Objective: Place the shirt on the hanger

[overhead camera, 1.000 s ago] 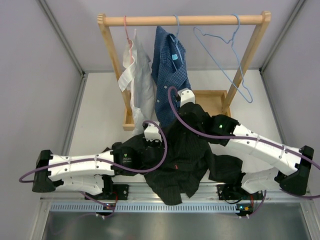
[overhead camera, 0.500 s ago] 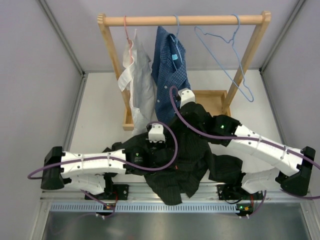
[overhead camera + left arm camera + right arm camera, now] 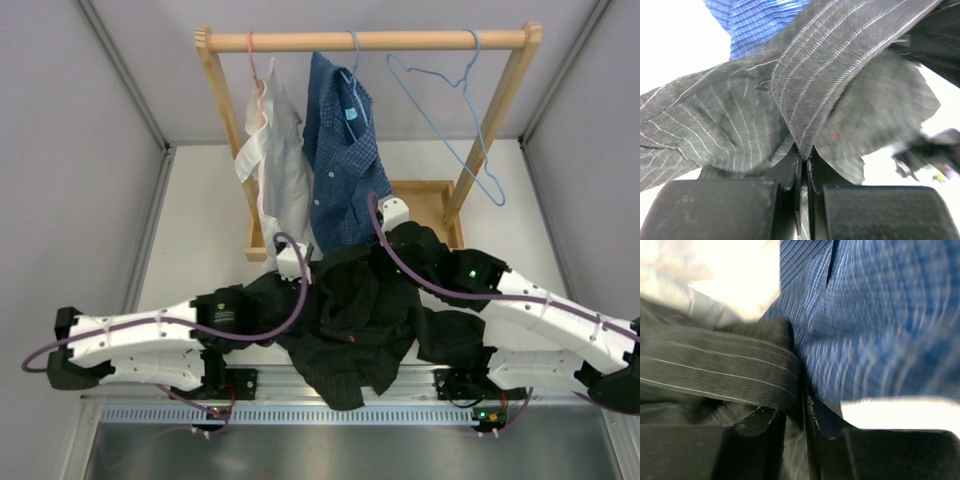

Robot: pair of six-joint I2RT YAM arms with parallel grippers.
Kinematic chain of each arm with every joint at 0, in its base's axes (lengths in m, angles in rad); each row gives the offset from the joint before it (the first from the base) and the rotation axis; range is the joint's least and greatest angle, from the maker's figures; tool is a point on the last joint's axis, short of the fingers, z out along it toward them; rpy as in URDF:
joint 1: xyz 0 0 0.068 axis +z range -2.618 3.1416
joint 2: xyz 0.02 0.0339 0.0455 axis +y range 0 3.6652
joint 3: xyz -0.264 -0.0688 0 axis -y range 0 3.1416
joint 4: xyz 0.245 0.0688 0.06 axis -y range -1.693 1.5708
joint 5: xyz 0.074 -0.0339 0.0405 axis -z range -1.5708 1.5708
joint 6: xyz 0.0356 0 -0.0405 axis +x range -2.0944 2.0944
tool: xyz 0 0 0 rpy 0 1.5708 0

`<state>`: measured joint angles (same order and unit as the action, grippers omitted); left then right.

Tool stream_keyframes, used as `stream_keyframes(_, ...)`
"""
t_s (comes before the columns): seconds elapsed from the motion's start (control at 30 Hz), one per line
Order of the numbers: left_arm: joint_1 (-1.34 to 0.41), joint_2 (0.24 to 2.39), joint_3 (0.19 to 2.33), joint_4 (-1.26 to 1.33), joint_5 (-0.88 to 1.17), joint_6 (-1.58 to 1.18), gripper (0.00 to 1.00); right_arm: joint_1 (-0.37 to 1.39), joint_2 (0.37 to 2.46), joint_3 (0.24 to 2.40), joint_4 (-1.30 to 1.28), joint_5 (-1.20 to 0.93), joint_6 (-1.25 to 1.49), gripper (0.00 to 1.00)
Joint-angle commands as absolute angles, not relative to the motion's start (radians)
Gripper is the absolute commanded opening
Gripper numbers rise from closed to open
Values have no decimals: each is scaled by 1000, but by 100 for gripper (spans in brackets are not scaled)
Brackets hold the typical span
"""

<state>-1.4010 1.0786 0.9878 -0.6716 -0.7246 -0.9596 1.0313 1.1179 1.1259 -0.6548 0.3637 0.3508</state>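
- The left tool (image 3: 804,155) was clamped tight on a fold of the shirt (image 3: 355,320), which was bunched between the arms over the desk's (image 3: 200,250) near edge.
- The right tool (image 3: 802,400), nearly closed, pinched another fold.
- The hanger (image 3: 443,133) hung on the wooden rail (image 3: 370,41).

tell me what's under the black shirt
The black shirt lies bunched over the white table, its folds pinched in the left tool and right tool. The surface directly beneath it is covered.

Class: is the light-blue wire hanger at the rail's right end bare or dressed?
Bare. The hanger hangs empty from the rail, only wire showing; the shirt sits bunched up below, off it.
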Motion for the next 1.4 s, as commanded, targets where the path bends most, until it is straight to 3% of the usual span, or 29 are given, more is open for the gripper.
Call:
stream_keyframes(0.0, -1399, 927, 1031, -724, -531, -841, 0, 1015, 991, 1094, -611, 272, 330, 23)
stream_keyframes(0.23, -1399, 920, 1143, -883, -479, -807, 0, 1015, 902, 1222, -698, 118, 258, 50)
stream_keyframes(0.3, -1399, 930, 1170, -891, -476, -798, 0, 1015, 899, 1287, -790, 188, 236, 54)
stream_keyframes(0.33, -1399, 931, 1180, -899, -477, -798, 0, 1014, 897, 1355, -826, 236, 233, 62)
stream_keyframes(0.4, -1399, 939, 1193, -911, -498, -807, 0, 1005, 925, 1443, -958, 395, 226, 67)
stream_keyframes(0.57, -1399, 940, 1212, -920, -522, -819, 0, 941, 1034, 1738, -1097, 619, 144, 69)
stream_keyframes(0.73, -1397, 956, 1203, -919, -526, -825, 0, 633, 1147, 1890, -1141, 580, 22, 76)
stream_keyframes(0.8, -1399, 962, 1200, -919, -529, -825, 0, 494, 1198, 1902, -1137, 557, 8, 76)
stream_keyframes(1.1, -1399, 965, 1197, -919, -512, -821, 0, 285, 1305, 1875, -1066, 204, -71, 75)
stream_keyframes(1.37, -1399, 960, 1175, -916, -508, -828, 0, 268, 1244, 1784, -1005, 8, -86, 36)
